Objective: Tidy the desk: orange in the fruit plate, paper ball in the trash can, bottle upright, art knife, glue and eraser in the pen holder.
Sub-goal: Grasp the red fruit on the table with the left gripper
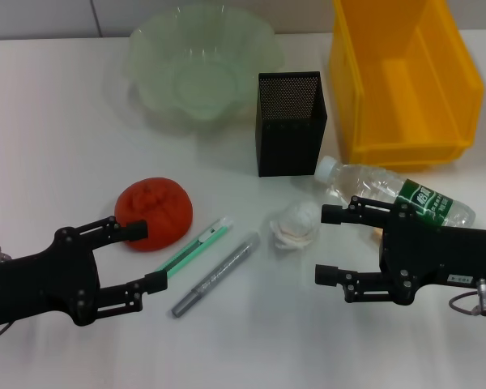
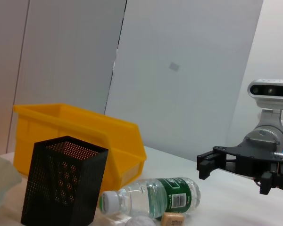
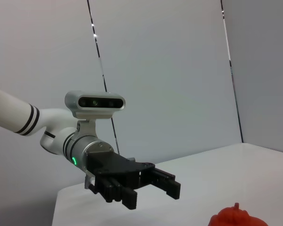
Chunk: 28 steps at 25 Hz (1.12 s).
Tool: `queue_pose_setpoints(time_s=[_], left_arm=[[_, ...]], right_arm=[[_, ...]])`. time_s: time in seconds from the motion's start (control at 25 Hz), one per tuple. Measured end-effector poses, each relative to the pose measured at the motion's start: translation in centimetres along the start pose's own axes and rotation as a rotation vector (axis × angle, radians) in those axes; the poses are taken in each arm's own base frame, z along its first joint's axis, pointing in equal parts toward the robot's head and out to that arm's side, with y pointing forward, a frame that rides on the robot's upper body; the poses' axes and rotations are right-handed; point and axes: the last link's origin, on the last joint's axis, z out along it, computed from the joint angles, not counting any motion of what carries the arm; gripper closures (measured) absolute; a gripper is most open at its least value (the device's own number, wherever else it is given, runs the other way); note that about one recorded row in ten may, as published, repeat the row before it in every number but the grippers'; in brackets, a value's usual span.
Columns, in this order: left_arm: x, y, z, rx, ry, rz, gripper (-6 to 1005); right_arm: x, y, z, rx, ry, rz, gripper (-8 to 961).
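On bench (image 1: pixel 49 121): one orange (image 1: pixel 155 213), one bottle (image 1: pixel 393 195), one paper ball (image 1: pixel 296 224), two pen-like tools. Left gripper (image 1: pixel 142 257) and right gripper (image 1: pixel 327 245): released, empty.

We see the orange (image 1: pixel 155 213) (red, lumpy) on the desk, well short of the pale green fruit plate (image 1: pixel 199 66). Paper ball (image 1: pixel 295 225) lies just beside the bottle (image 1: pixel 394 195), which is on its side, cap toward the black mesh pen holder (image 1: pixel 290 122). Green-white art knife (image 1: pixel 196 246) and grey glue stick (image 1: pixel 216 275) lie side by side. Yellow trash can (image 1: pixel 405 77) stands behind.
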Motion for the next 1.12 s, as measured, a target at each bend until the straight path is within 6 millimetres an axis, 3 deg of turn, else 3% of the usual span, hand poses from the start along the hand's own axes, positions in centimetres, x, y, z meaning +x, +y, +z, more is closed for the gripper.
queue_pose_setpoints(time_s=[0.56, 1.12], left_arm=[[0.2, -0.3, 0.1, 0.021, 0.016, 0.003, 228], [1.9, -1.9, 0.1, 0.117, 0.138, 0.074, 242]], right_arm=[[0.5, 0.2, 0.2, 0.007, -0.005, 0.001, 135], [0.9, 0.6, 0.2, 0.019, -0.02, 0.012, 135]])
